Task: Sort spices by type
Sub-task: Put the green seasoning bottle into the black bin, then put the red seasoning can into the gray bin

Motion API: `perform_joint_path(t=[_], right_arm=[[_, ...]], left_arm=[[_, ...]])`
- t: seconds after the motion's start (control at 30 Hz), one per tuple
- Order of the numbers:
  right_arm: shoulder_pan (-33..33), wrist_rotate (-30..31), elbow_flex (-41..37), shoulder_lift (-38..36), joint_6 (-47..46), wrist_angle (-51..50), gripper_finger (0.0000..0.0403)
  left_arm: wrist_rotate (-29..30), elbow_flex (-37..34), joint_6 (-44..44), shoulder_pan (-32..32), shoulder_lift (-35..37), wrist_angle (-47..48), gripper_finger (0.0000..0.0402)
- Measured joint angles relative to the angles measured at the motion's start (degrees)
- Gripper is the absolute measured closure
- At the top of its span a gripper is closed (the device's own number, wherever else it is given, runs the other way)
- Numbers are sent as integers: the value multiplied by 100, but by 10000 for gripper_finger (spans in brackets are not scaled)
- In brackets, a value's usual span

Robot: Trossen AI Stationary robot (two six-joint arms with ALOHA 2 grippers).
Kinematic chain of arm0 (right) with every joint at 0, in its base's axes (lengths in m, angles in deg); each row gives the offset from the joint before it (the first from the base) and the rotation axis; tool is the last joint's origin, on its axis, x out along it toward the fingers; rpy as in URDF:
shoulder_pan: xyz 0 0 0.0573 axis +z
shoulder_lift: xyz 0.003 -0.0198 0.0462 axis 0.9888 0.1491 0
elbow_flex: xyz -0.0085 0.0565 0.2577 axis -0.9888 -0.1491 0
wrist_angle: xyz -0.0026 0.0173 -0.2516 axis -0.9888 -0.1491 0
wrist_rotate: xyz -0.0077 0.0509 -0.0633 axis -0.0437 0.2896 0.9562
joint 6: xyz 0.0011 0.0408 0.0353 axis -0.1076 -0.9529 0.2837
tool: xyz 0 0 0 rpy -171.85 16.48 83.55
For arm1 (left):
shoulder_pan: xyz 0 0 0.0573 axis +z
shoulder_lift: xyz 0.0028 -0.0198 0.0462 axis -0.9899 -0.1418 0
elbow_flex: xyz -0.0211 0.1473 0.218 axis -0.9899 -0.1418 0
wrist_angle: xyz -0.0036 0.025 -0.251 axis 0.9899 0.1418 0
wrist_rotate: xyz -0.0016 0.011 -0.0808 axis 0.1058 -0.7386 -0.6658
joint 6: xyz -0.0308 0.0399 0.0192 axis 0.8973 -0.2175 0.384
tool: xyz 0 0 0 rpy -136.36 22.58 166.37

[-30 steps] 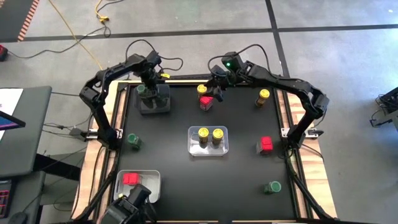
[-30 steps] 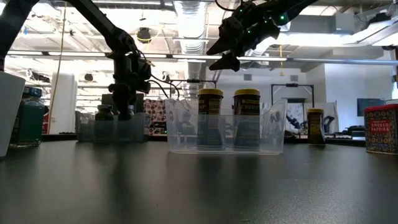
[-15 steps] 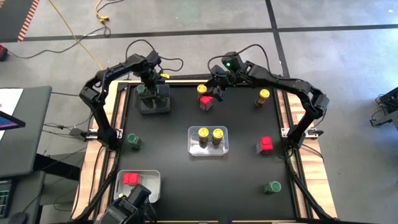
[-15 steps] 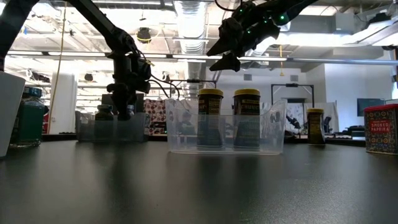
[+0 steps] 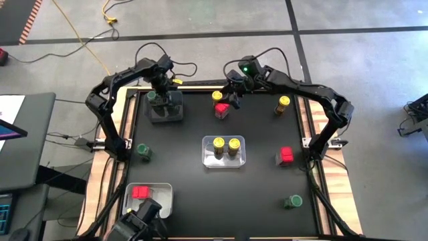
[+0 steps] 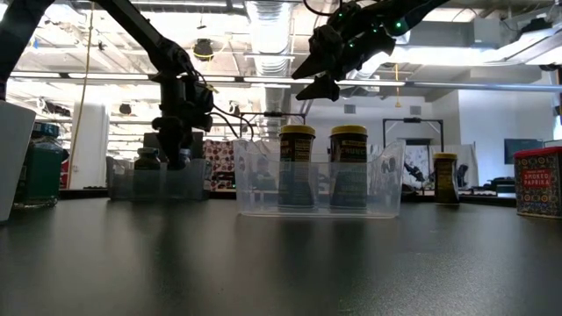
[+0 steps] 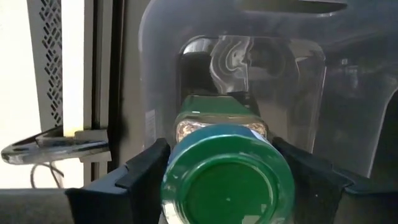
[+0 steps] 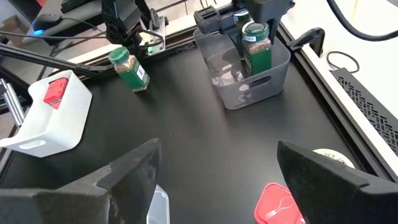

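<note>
A green-lidded spice jar [image 7: 227, 180] was seen standing upright, its long axis vertical and its lid facing the wrist camera, inside the grey bin [image 5: 165, 110] at the far left of the black table [image 5: 200, 191]. The left gripper [image 7: 227, 186] was set down over it, a dark finger [image 7: 140, 171] shown on either side of the lid; whether the fingers pressed the jar or stood just clear of it could not be told. The jar's label could not be read.

The right gripper [image 5: 234, 96] was held above the table's far middle, over a red-topped jar [image 5: 221, 110] and a yellow-lidded jar [image 5: 217, 96], with its fingers [image 8: 134, 171] spread wide apart and nothing between them.

Two yellow-lidded jars [image 5: 226, 144] were pictured upright in a clear bin [image 5: 224, 161] at the centre. A white bin [image 5: 150, 194] near the front left held a red-topped jar [image 5: 140, 193]. Loose on the table were a green-lidded jar at the left edge [image 5: 144, 151], another at the front right [image 5: 293, 201], a red-topped jar at the right [image 5: 285, 155] and a yellow-lidded jar at the far right [image 5: 283, 104]. On the red jar at the right, "SMOKED PAPRIKA" [image 6: 537, 180] could be read in the low view.
</note>
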Motion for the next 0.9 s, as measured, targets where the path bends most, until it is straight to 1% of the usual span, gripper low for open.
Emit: perform_joint_path(t=[0.23, 0.43, 0.73, 0.9], right_arm=[[2, 0, 0, 0, 1, -1, 55], [37, -2, 0, 0, 12, -6, 55], [37, -2, 0, 0, 17, -45, 55], [37, -2, 0, 0, 19, -45, 55]], left_arm=[[15, 0, 102, 0, 43, 87, 139], [16, 0, 122, 0, 354, 91, 139], [15, 0, 647, 0, 999, 193, 139], [15, 0, 1135, -41, 1389, 365, 139]])
